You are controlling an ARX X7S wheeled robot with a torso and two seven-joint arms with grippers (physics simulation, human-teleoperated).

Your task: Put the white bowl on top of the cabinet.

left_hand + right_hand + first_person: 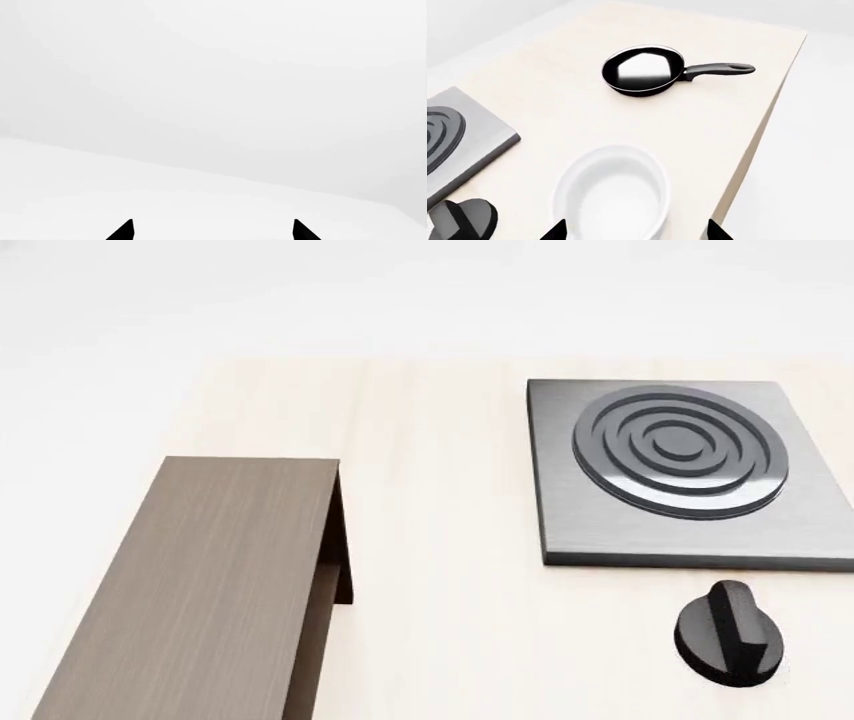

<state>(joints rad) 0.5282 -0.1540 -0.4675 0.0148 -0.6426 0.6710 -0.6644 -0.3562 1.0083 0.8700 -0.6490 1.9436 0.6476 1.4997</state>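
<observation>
My right end effector (635, 231) hangs above the counter (594, 120), angled down at the white bowl (612, 196); only its two dark fingertips (555, 230) show at the frame edge, spread apart on either side of the bowl and not clearly touching it. The bowl sits upright on the pale wood counter, near the counter's edge, with the black knob (462, 219) just beside it and the grey stove plate (460, 140) beyond that. Farther off on the same surface lies the black frying pan (644, 70), its handle pointing toward the counter's edge, well apart from the bowl.

My left end effector (213, 231) faces only blank white floor and wall; its two black tips stand apart, holding nothing.

From the head camera I see neither arm. The cabinet (200, 590) stands on the counter's left part, its flat dark wood-grain top bare, an open side showing under the top. To its right, well apart, lies the stove plate with its ringed burner (681, 450), the knob in front of it. Around the counter everything is plain white
</observation>
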